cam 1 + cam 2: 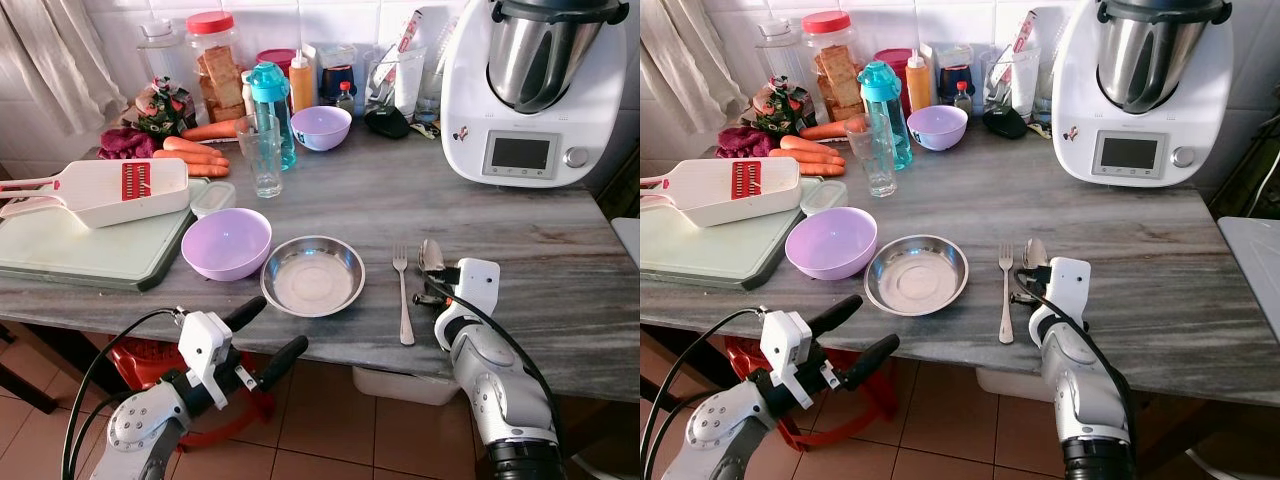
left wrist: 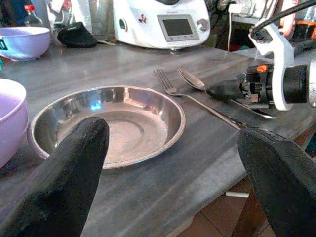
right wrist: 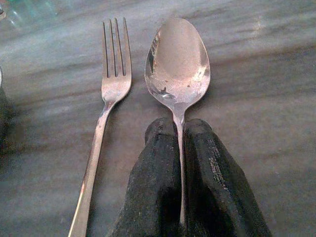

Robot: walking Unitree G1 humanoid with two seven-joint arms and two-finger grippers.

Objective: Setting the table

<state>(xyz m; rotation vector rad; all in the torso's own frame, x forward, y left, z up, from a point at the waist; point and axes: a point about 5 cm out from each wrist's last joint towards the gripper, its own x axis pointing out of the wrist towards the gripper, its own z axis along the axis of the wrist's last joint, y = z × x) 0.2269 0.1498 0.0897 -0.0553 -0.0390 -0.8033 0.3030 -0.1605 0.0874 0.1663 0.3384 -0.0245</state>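
Nearest the robot, the left gripper (image 1: pixel 262 333) hangs just off the front edge of the grey marble bench (image 1: pixel 520 240), over the tiled floor, its two black fingers (image 2: pixel 74 168) spread wide apart and holding nothing. On the other side, the right gripper (image 3: pixel 178 148) reaches over the bench edge with its fingers pressed together around the handle of a spoon (image 3: pixel 177 64), whose bowl lies face up on the stone. A fork (image 1: pixel 403 295) lies just beside the spoon, parallel to it, between the spoon and a shallow steel plate (image 1: pixel 313 275). A lilac bowl (image 1: pixel 226 243) sits touching or nearly touching the plate on its far-left side, next to a pale green cutting board (image 1: pixel 90 250) carrying a white slicer (image 1: pixel 110 190). Farther back stand a clear glass (image 1: pixel 264 155), a teal bottle (image 1: pixel 272 110), carrots (image 1: pixel 195 150), a second lilac bowl (image 1: pixel 321 127), and a white kitchen machine (image 1: pixel 530 90) against the tiled wall.
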